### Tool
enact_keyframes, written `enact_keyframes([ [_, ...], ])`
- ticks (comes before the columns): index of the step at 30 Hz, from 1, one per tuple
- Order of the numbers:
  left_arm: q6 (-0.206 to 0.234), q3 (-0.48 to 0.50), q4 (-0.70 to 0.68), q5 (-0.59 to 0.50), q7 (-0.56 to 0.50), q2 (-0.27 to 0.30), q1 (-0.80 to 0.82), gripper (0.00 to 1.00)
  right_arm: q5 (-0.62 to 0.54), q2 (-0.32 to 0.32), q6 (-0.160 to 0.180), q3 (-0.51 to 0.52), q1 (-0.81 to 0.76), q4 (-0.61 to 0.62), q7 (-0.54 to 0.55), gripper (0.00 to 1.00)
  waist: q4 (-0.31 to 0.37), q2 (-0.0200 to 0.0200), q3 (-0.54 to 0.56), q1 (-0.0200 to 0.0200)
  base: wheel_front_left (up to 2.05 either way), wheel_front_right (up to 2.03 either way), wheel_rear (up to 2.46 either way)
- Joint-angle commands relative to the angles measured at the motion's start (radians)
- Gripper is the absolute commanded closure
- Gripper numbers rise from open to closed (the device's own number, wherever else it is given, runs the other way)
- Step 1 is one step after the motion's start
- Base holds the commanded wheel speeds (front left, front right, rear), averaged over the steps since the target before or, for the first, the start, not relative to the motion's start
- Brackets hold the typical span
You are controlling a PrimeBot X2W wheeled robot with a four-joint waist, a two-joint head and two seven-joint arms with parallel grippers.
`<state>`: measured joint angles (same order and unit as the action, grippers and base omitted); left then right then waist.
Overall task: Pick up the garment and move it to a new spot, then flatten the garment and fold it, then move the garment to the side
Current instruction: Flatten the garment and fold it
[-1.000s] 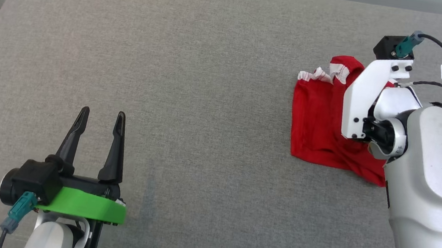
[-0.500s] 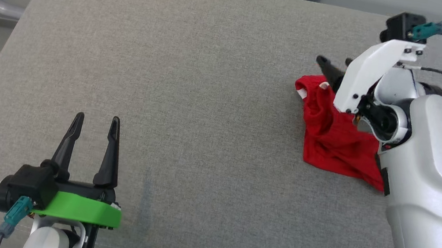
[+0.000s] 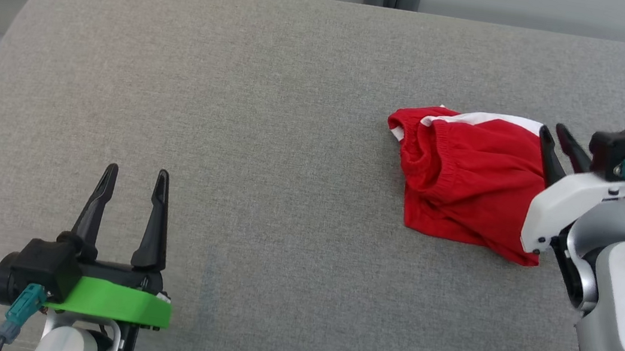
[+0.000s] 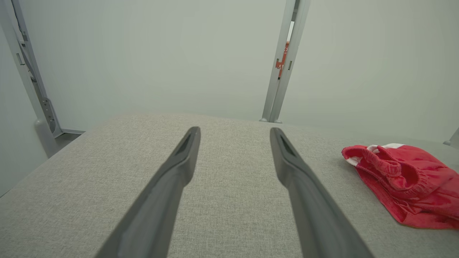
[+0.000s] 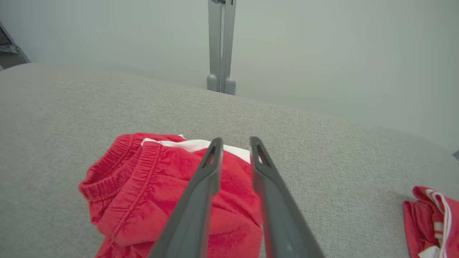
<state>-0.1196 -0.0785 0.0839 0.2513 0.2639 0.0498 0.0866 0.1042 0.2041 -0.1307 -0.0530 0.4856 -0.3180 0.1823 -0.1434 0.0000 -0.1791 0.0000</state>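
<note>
Garment (image 3: 462,183) lies rumpled on the grey cushion's (image 3: 264,133) right. Right tool (image 3: 553,130) hangs over its right edge, narrowly parted, gripping nothing; left tool (image 3: 136,172), wide apart and empty, sits near-left. Flattening likely needs grips at edges, not bunched folds.

Garment (image 3: 468,184) soft cloth; cushion (image 3: 238,99) matt woven fabric.

Red garment (image 3: 468,184) crumpled on grey cushion (image 3: 269,133), white-trimmed.
</note>
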Motion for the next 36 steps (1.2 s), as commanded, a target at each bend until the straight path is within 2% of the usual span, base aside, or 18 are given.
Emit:
enact_keyframes([
  [1,-0.001,-0.002,-0.001,-0.005,0.000,0.002,-0.002,0.00,-0.043,0.000,0.000,-0.014,-0.020,-0.006,-0.039,1.00,0.006,0.0000,-0.015,0.0000,0.00,0.00,0.00],
  [8,-0.004,-0.011,0.001,-0.008,0.000,0.002,0.032,0.00,-0.123,-0.102,0.000,-0.042,-0.013,-0.178,-0.148,1.00,-0.009,0.0000,-0.050,0.0000,0.00,0.00,0.00],
  [13,-0.005,-0.016,0.003,-0.006,0.000,0.002,0.046,0.00,-0.143,-0.140,0.000,-0.057,0.055,-0.314,-0.194,1.00,-0.034,0.0000,-0.068,0.0000,0.00,0.00,0.00],
  [16,-0.006,-0.018,0.007,0.001,0.000,0.002,0.051,0.00,-0.127,-0.150,0.000,-0.087,0.096,-0.397,-0.209,1.00,-0.053,0.0000,-0.075,0.0000,0.00,0.00,0.00],
  [18,-0.007,-0.022,0.009,0.004,0.000,0.002,0.055,0.00,-0.072,-0.154,0.000,-0.144,0.118,-0.430,-0.226,1.00,-0.065,0.0000,-0.078,0.0000,0.00,0.00,0.00],
  [25,-0.005,-0.022,0.012,0.009,0.000,0.002,0.050,0.00,0.113,-0.151,0.000,-0.321,0.162,-0.474,-0.267,1.00,-0.078,0.0000,-0.072,0.0000,0.00,0.00,0.00],
  [30,0.001,-0.010,0.010,0.003,0.000,0.002,0.033,0.00,0.163,-0.151,0.000,-0.351,0.173,-0.488,-0.292,1.00,-0.065,0.0000,-0.052,0.0000,0.00,0.00,0.00],
  [36,0.004,0.010,0.009,-0.006,0.000,0.002,0.009,0.00,0.264,-0.152,0.000,-0.366,0.133,-0.385,-0.382,1.00,-0.024,0.0000,-0.011,0.0000,0.00,0.00,0.00],
])
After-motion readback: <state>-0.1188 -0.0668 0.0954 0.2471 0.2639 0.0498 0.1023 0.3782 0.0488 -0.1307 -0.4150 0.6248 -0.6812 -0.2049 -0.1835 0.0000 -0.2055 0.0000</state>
